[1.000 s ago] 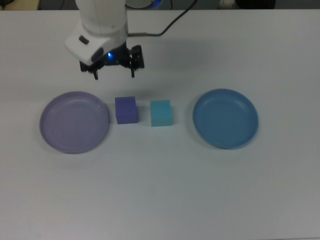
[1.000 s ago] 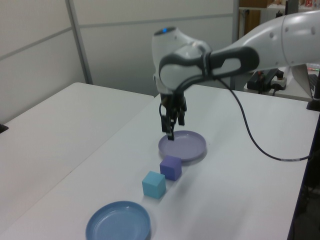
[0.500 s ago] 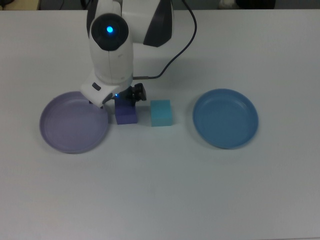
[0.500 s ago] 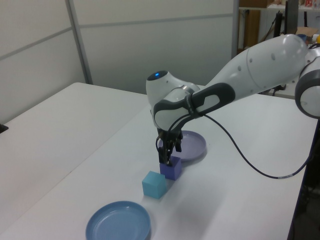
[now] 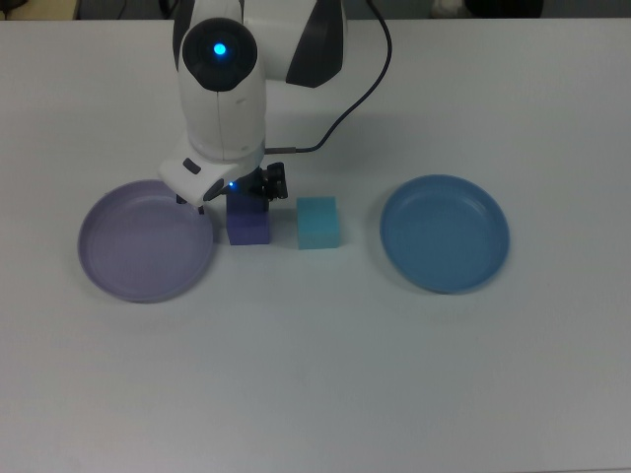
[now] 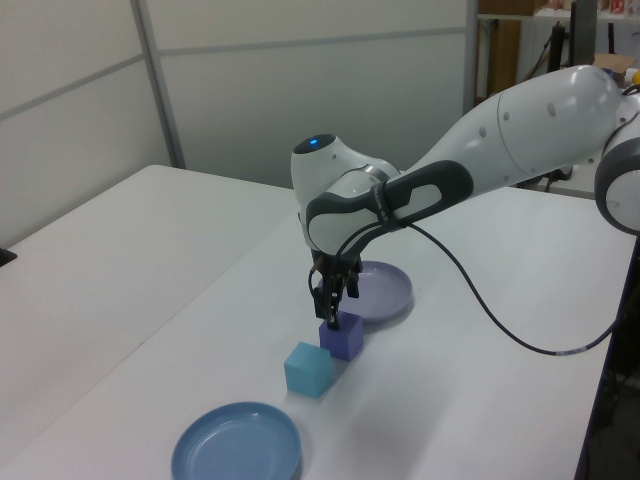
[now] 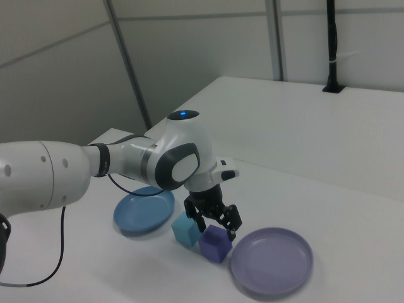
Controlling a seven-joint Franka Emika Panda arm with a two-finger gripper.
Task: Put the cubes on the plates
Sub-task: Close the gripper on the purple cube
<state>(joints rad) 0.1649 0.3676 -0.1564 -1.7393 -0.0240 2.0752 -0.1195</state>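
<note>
Two plates and two cubes lie in one row across the white bench, roughly midway between its near and far edges in the top view.

Nearest in the left view is the blue plate, bare, toward the bench's near end. In the top view it sits at the row's right end.

Next along the row: the turquoise cube, flat on the bench and well apart from the blue plate. It stands just beside the purple cube, a narrow strip of bench showing between them in the top view.

The purple cube rests on the bench, on neither plate, and close to the rim of the lilac plate on the top view's left.

The end effector is lowered at the purple cube's top. In the right view its dark fingers stand spread, tips down around the cube's upper part, a gap visible between them; not clenched on the cube. Contact with the cube's faces cannot be judged.

The lilac plate is bare. In the left view it lies beyond the cubes, partly behind the arm.

The arm's black cable trails over the bench toward its far edge in the top view.
</note>
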